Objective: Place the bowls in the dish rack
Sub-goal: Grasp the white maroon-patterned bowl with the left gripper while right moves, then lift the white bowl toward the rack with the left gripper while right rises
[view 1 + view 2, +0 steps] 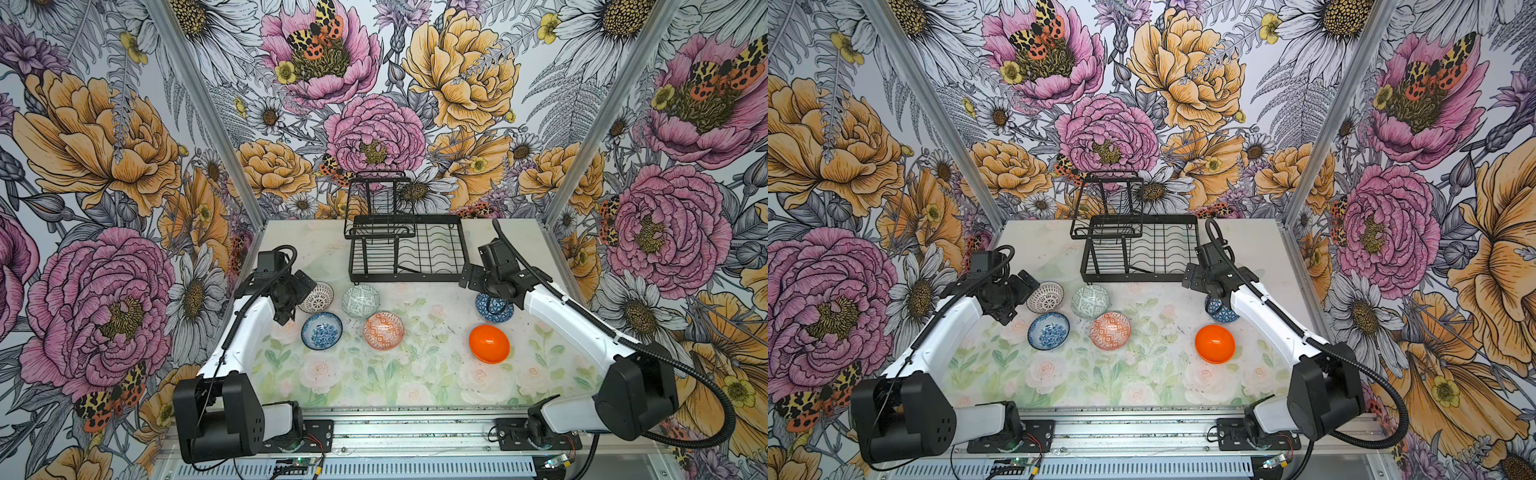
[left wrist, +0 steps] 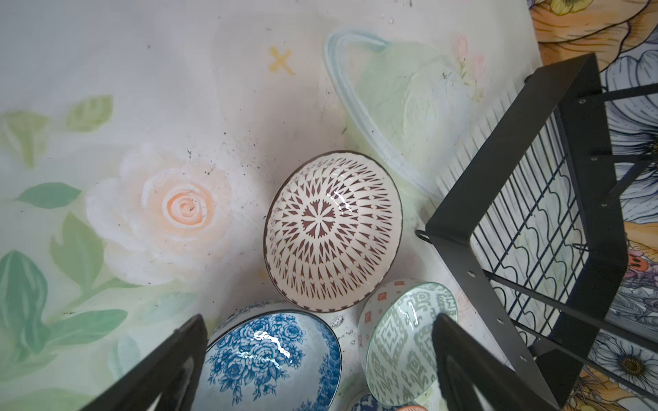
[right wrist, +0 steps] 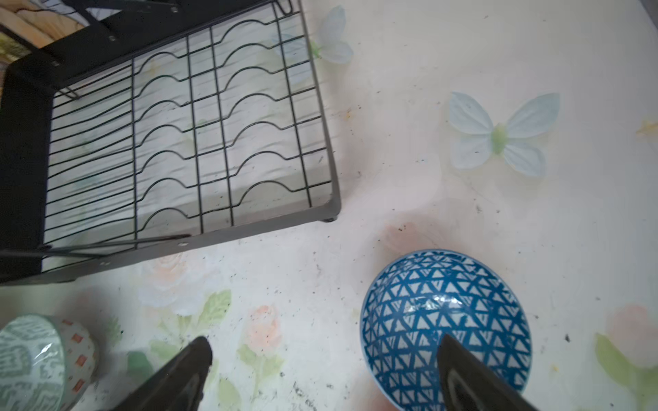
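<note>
Six bowls [image 1: 360, 301] are found on the table [image 1: 415, 374]; the rack [image 1: 409, 277] is empty. Left gripper [image 2: 319, 317] and right gripper [image 3: 324, 340] are spread wide (nothing held). First pick is judged pending: the triangle bowl [image 3: 427, 302] must be straddled at its rim, then pinched.

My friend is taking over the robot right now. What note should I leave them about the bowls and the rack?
The left gripper is open and empty, near the dark-and-white bowl, the blue flowery bowl and the grey-green bowl.
The right gripper is open and empty, by the blue triangle bowl.
The orange-white bowl and the plain orange bowl also sit on the table.
The dish rack stands at the back with nothing in it.
Done: no bowl loaded. Left: all six bowls.
</note>
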`<state>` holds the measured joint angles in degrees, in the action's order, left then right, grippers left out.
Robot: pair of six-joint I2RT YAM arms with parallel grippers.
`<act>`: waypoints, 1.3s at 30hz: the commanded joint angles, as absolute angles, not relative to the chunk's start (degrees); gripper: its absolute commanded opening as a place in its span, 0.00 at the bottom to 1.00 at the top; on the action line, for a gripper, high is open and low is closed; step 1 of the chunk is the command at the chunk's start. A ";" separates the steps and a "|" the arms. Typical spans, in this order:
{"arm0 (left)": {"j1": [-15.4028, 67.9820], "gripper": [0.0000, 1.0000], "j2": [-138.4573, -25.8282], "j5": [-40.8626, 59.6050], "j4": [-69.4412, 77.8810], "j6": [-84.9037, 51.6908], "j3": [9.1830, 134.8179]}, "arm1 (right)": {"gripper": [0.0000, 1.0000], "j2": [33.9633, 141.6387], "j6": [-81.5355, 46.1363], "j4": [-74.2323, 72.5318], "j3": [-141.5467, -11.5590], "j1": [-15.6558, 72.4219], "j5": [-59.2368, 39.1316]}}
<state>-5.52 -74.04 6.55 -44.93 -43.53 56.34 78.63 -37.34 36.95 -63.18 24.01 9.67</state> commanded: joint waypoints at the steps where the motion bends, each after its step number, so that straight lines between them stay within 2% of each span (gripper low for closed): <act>1: -7.03 0.99 -74.49 11.90 -45.18 -43.45 56.39 | 1.00 72.91 -38.82 36.03 -61.37 27.30 8.16; 11: -11.08 0.99 -81.20 18.56 -38.50 -40.66 51.57 | 1.00 63.57 -42.72 32.80 -51.14 34.30 9.58; 21: -13.62 0.97 -85.25 18.11 -36.76 -37.85 52.65 | 1.00 66.10 -41.53 28.50 -52.49 35.62 10.95; 24: -13.81 0.83 -87.02 18.04 -35.64 -36.93 52.10 | 1.00 67.60 -41.05 28.48 -53.66 35.65 9.98; 29: -14.83 0.55 -88.24 19.17 -33.69 -37.13 50.34 | 0.99 68.12 -40.36 28.14 -53.52 35.68 8.62; 39: -16.41 0.23 -89.96 20.20 -32.57 -36.72 50.84 | 0.99 68.19 -42.09 26.92 -51.86 35.71 8.86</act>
